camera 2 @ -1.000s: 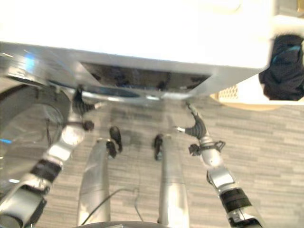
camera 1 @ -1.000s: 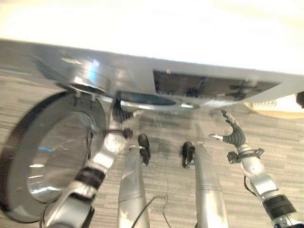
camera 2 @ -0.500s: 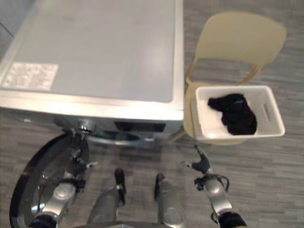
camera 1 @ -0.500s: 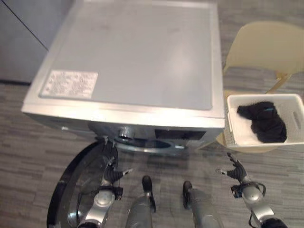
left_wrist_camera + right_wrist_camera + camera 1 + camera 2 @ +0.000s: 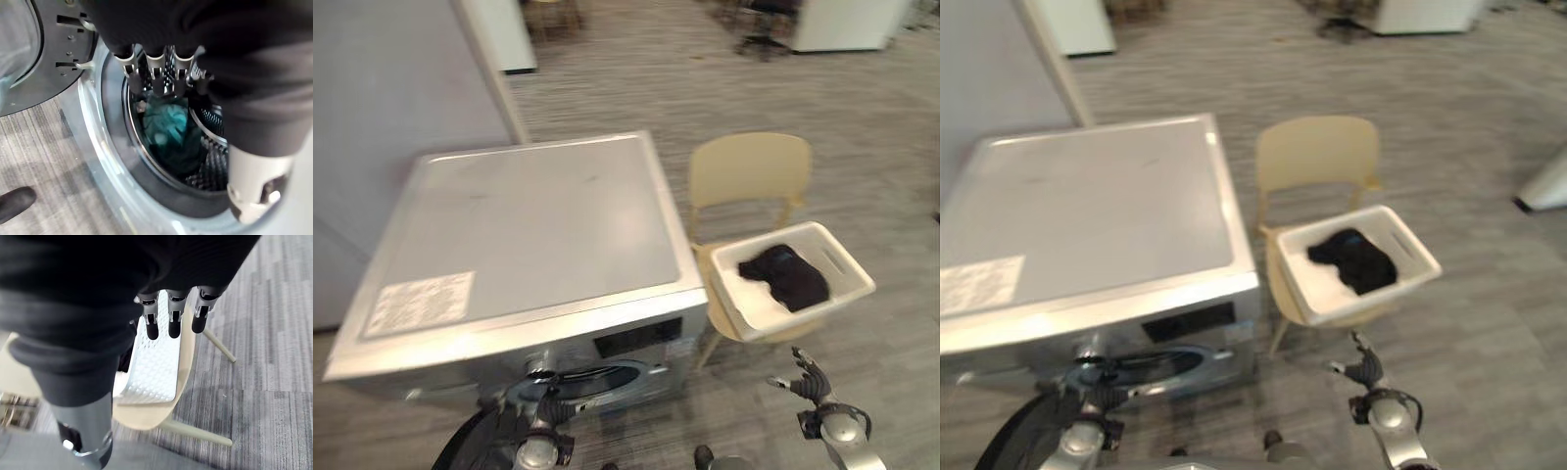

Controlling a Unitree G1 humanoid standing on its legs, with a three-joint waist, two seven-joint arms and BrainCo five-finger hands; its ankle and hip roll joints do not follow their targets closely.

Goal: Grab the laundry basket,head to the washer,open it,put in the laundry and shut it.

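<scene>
**Washer door standing open; basket resting on chair**

The white laundry basket (image 5: 790,280) is sitting on the yellow chair (image 5: 745,174) just right of the washer (image 5: 524,255), its long axis running diagonally, dark laundry (image 5: 786,275) lying inside; the washer door (image 5: 475,443) is hanging open at lower left; teal cloth (image 5: 168,128) is lying in the drum; the left robot hand (image 5: 161,73) is hovering at the opening, fingers straight, holding nothing; the right robot hand (image 5: 810,377) is spreading open, empty, below the basket.

Office-like room: grey carpet (image 5: 724,88), washer (image 5: 529,255), chair (image 5: 744,176).

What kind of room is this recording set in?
Probably a mock laundry corner in an office or lab, not a home: a front-loading washer stands on grey carpet tiles, with a laundry basket perched on a plastic chair.
</scene>
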